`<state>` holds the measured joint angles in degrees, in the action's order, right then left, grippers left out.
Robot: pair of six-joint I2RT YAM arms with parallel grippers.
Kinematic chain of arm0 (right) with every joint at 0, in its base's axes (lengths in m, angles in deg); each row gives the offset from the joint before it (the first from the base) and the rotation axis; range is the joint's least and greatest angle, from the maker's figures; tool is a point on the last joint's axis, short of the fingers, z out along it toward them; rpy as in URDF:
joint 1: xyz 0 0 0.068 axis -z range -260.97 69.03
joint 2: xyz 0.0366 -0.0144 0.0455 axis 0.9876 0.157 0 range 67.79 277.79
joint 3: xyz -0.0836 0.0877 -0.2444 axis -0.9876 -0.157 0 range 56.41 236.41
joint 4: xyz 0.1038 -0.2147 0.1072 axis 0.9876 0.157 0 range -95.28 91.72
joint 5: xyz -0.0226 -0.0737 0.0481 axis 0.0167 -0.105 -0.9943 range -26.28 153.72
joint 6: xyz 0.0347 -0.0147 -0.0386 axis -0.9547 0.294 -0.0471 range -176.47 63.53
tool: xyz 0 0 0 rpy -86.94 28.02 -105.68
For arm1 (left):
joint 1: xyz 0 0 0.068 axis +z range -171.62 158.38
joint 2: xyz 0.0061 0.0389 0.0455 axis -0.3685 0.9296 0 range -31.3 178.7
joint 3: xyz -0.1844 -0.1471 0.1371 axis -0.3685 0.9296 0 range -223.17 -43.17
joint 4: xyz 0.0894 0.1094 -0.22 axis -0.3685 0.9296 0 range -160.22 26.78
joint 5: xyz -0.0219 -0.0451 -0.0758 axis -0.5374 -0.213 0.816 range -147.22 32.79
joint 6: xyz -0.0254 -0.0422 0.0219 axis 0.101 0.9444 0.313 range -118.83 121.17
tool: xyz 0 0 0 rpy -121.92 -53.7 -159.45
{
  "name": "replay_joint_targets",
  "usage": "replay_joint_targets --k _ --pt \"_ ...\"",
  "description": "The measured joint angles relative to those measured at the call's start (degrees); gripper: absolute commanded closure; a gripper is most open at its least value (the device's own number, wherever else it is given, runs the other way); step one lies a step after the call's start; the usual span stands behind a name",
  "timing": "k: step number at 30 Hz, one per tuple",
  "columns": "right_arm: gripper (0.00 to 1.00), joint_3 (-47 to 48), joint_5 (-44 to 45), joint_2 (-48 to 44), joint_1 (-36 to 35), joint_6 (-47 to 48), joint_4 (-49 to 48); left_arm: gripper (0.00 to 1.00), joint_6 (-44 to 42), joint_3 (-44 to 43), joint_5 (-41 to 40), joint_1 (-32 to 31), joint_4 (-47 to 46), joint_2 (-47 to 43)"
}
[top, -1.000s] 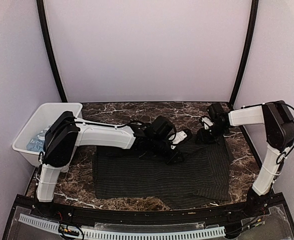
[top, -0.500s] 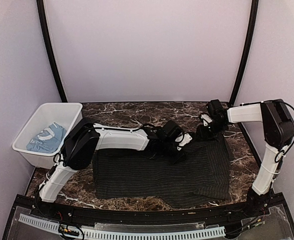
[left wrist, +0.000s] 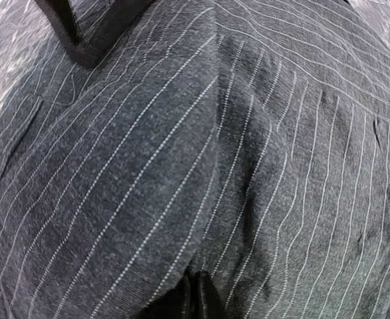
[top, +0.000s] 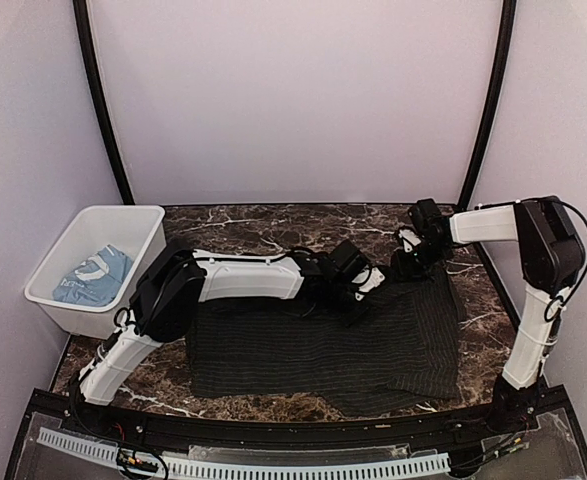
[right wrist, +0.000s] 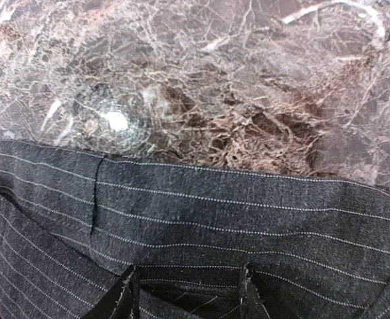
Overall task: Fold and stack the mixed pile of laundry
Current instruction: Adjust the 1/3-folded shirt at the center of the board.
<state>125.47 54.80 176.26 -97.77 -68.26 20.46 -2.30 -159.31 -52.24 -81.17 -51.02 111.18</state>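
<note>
The black pinstriped shirt [top: 323, 350] lies spread flat on the marble table. My left gripper [top: 356, 300] reaches across to its far middle part. In the left wrist view it [left wrist: 196, 294] is shut, pinching a raised ridge of the pinstriped cloth [left wrist: 148, 166]. My right gripper [top: 405, 265] rests at the shirt's far right corner. Its fingers [right wrist: 129, 292] stand apart and open on the cloth [right wrist: 201, 219], just short of the shirt's edge. The light blue T-shirt [top: 93, 275] lies crumpled inside the white bin.
The white plastic bin [top: 123, 211] stands at the table's left edge. Bare marble [top: 273, 225] runs behind the shirt to the back wall, and also shows past the hem in the right wrist view [right wrist: 248, 80]. Walls close in on both sides.
My left gripper has shut on the shirt, and its arm has swung right, uncovering the bin. My right gripper has crept slightly toward the far edge of the shirt.
</note>
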Motion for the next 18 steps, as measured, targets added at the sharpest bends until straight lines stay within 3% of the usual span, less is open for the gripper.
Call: replay_joint_targets --k 10,18 --pt "0.54 1.0 0.3 0.8 0.1 0.2 1.2 1.0 -0.8 0.1 3.3 -0.2 3.0 -1.9" --pt "0.54 1.4 0.4 1.0 0.9 0.3 1.5 1.0 -2.0 3.5 3.3 -0.2 4.3 -8.7"
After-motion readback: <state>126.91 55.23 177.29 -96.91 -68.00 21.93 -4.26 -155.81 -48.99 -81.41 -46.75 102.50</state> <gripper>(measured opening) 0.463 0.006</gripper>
